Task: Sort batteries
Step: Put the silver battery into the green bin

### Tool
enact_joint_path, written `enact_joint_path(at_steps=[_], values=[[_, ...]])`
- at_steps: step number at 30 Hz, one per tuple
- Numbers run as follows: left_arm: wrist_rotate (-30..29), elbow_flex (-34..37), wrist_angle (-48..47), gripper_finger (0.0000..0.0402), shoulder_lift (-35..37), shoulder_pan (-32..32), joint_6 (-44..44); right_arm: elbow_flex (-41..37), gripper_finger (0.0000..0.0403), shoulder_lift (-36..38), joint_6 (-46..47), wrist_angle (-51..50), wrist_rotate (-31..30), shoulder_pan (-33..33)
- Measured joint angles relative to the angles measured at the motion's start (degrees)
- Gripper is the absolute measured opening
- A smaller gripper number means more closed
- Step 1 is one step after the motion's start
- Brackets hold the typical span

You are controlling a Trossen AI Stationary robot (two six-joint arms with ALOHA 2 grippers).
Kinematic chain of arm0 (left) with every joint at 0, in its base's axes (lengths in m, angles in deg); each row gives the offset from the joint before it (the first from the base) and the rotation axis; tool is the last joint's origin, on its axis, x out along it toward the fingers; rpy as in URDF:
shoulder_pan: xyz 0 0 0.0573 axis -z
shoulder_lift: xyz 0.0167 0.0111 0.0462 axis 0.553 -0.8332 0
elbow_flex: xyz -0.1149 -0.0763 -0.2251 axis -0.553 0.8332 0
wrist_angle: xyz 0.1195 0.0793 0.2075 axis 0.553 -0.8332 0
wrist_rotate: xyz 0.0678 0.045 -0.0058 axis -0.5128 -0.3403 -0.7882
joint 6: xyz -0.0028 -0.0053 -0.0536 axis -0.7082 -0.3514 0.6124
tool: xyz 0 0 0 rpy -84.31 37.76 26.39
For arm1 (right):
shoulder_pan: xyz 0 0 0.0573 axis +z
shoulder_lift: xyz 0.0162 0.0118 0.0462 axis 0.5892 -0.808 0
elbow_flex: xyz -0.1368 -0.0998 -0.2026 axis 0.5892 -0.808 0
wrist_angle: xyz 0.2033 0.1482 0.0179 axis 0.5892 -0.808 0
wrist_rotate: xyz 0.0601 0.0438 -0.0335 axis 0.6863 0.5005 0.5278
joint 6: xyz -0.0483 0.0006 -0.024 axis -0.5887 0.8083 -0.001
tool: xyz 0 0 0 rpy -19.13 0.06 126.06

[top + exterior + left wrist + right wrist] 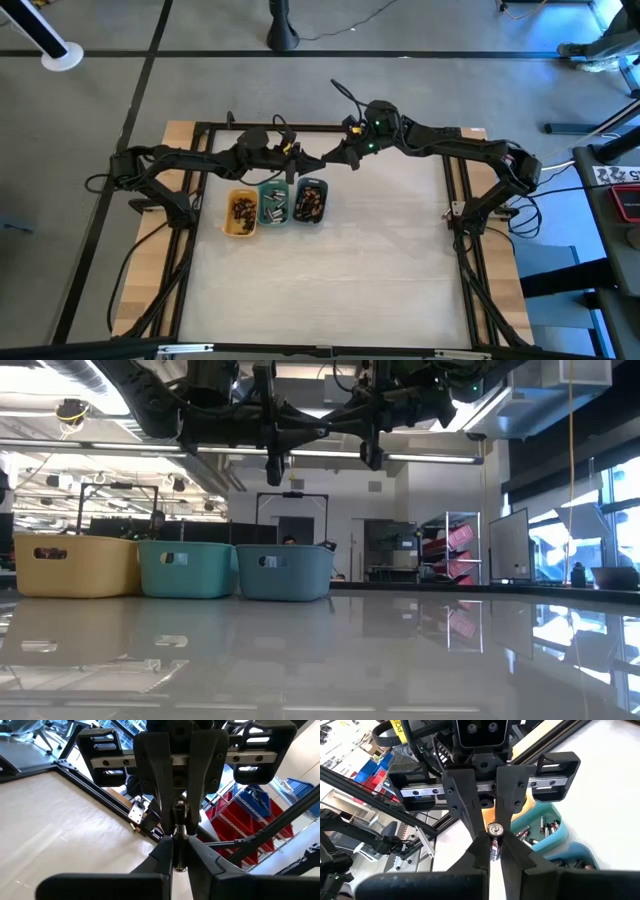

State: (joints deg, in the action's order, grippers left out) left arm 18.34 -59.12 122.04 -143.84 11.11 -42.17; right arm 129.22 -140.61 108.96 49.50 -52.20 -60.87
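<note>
Gripping one battery together, both sets of jaws are hanging above three trays sitting side by side on the worktop: left gripper over the middle tray, right gripper beside it, with many more batteries lying in the trays beneath them.

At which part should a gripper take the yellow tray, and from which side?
Pinch the yellow tray by its outer long wall, coming from above. It stands upright and open-topped with thin walls, and the green tray crowds its other long side.
</note>
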Motion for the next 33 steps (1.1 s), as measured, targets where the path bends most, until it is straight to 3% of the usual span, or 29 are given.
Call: enact_joint_path(at_steps=[8, 19, 25, 28, 33], values=[[-0.06, 0.02, 0.00, 0.0022, 0.00, 0.00, -1.15, 0.00, 0.0038, -0.08, 0.98, -0.02, -0.18, 0.00], [-0.02, 0.02, 0.21, 0.0022, 0.00, -0.05, -1.94, -0.02, 0.0187, -0.11, 1.08, 0.38, 0.71, -1.63], [3.33, 0.02, -0.38, 0.0022, 0.12, -2.57, 1.07, -0.02, 0.0234, 0.19, 2.39, 2.56, 5.19, -6.35], [6.15, 0.00, -5.11, 0.0022, 1.30, -3.94, 1.52, -0.02, 0.0243, 0.52, 2.52, 1.95, 6.04, -9.04], [8.34, 0.00, -26.49, 0.0022, 6.10, -3.98, -3.30, -0.02, 0.0245, 2.82, -0.54, -4.71, 7.22, -11.87]])
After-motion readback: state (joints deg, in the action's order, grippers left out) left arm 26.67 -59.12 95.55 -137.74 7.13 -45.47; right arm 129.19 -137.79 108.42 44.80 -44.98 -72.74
